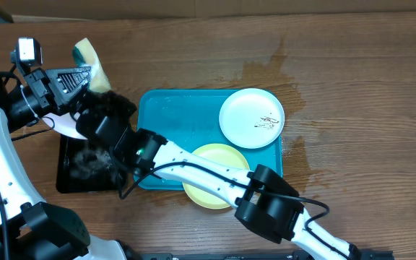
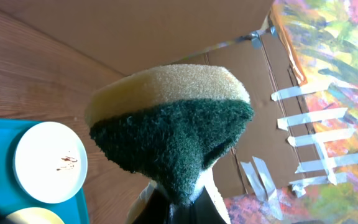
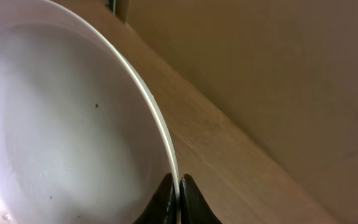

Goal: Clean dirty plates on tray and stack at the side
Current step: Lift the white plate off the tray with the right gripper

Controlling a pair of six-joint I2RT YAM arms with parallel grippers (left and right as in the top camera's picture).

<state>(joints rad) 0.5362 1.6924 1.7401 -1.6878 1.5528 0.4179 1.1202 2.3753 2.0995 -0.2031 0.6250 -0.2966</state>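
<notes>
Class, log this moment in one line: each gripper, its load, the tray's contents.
left gripper: shut on sponge | right gripper: shut on white plate rim | tray: smeared plate, yellow plate (overhanging)

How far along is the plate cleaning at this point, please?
Done: nothing looks stacked at the side yet. In hand: the right end effector grips a white plate by its rim, showing only tiny specks, while the left end effector holds the sponge. Left: the smeared white plate on the blue tray and the yellow-green plate overhanging its rim, both to wipe and stack.
</notes>
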